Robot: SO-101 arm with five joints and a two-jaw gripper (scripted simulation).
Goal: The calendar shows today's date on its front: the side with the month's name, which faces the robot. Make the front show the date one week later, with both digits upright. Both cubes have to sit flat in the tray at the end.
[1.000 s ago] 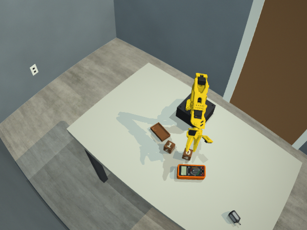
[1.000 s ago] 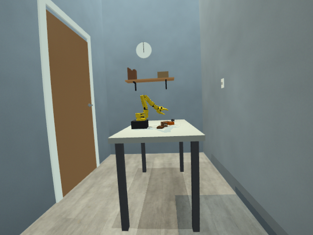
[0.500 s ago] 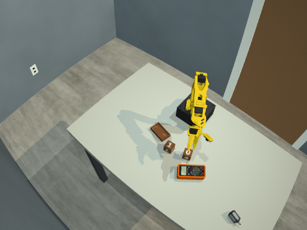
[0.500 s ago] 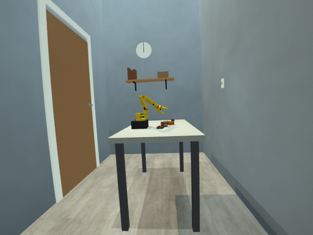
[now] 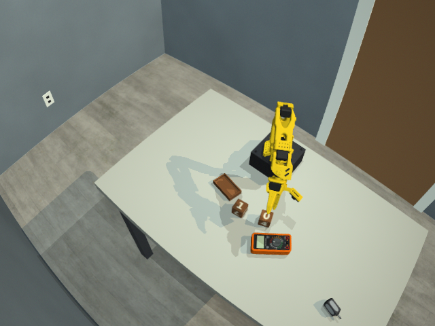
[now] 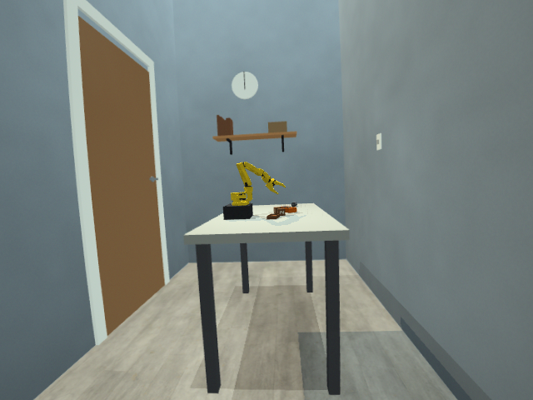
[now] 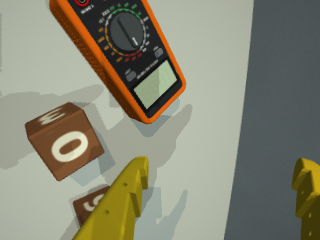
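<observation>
The empty brown tray [image 5: 227, 187] [image 6: 272, 217] lies on the table; its month side cannot be made out. One brown cube [image 5: 240, 208] [image 6: 281, 212] stands outside it near one end, a 1 on top; it is partly hidden behind a jaw in the wrist view [image 7: 85, 205]. The other cube [image 5: 265, 219] [image 7: 65, 145] stands apart on the table with a 0 on top and a 4 on a side in the top view. My gripper [image 5: 283, 205] [image 6: 281, 189] [image 7: 222, 161] is open and empty, high above the table; both cubes are left of the jaw gap in the wrist view.
An orange multimeter [image 5: 270, 243] [image 6: 291, 209] [image 7: 125, 32] lies just beyond the 0 cube. A small dark object [image 5: 332, 308] [image 6: 294, 203] is at the far end of the table. The arm's black base [image 5: 259, 161] [image 6: 237, 212] stands on the tray's other side.
</observation>
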